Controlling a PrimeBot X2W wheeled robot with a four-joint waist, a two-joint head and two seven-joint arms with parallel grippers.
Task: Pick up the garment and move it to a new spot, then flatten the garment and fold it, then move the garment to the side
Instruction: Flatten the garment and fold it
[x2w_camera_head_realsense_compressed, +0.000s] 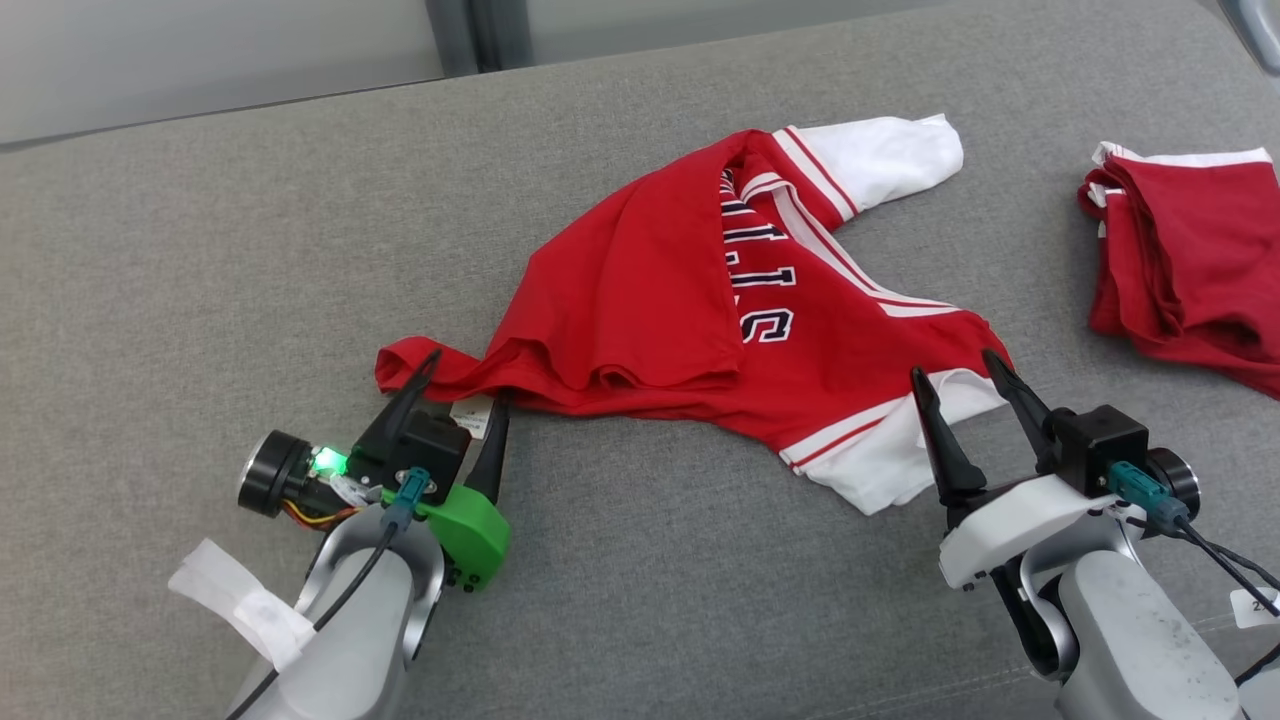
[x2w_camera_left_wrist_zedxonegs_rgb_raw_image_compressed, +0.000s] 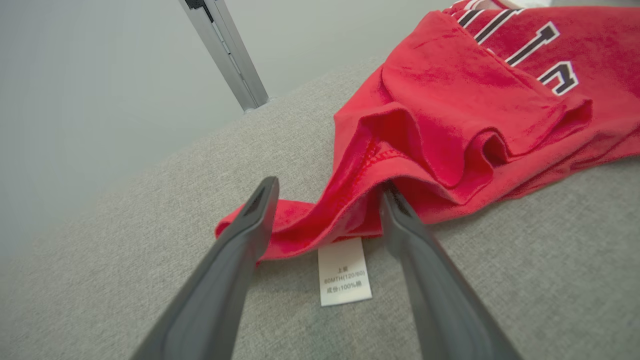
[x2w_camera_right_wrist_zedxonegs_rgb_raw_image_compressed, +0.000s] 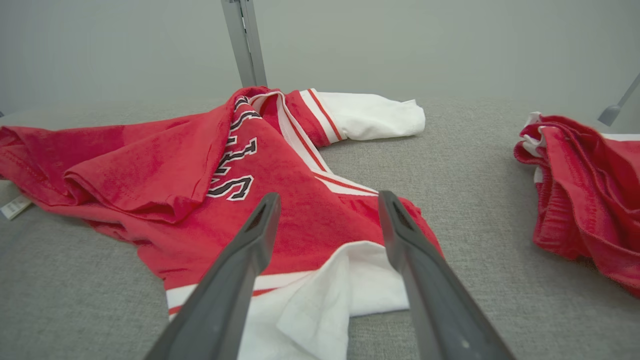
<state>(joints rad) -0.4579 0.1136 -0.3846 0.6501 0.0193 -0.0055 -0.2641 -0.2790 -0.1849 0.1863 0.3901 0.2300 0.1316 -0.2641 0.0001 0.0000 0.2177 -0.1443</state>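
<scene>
The garment (x2w_camera_head_realsense_compressed: 650, 300) is a red shirt with white sleeves and dark lettering, lying crumpled and partly folded over itself on the grey cushioned surface (x2w_camera_head_realsense_compressed: 200, 250). My left gripper (x2w_camera_head_realsense_compressed: 467, 378) stands open at its near-left hem corner. In the left wrist view the left gripper (x2w_camera_left_wrist_zedxonegs_rgb_raw_image_compressed: 329, 184) straddles the red hem (x2w_camera_left_wrist_zedxonegs_rgb_raw_image_compressed: 300, 230), one fingertip tucked under a fold, beside the white care label (x2w_camera_left_wrist_zedxonegs_rgb_raw_image_compressed: 344, 272). My right gripper (x2w_camera_head_realsense_compressed: 952, 362) is open over the near white sleeve (x2w_camera_head_realsense_compressed: 880, 470). The right wrist view shows the right gripper (x2w_camera_right_wrist_zedxonegs_rgb_raw_image_compressed: 329, 195) spread above that sleeve (x2w_camera_right_wrist_zedxonegs_rgb_raw_image_compressed: 320, 305), holding nothing.
A second red and white piece of clothing (x2w_camera_head_realsense_compressed: 1190, 260) lies bunched at the right edge of the surface, also seen as a red heap (x2w_camera_right_wrist_zedxonegs_rgb_raw_image_compressed: 575, 200) in the right wrist view. A pale wall and a metal post (x2w_camera_right_wrist_zedxonegs_rgb_raw_image_compressed: 245, 45) stand behind the surface.
</scene>
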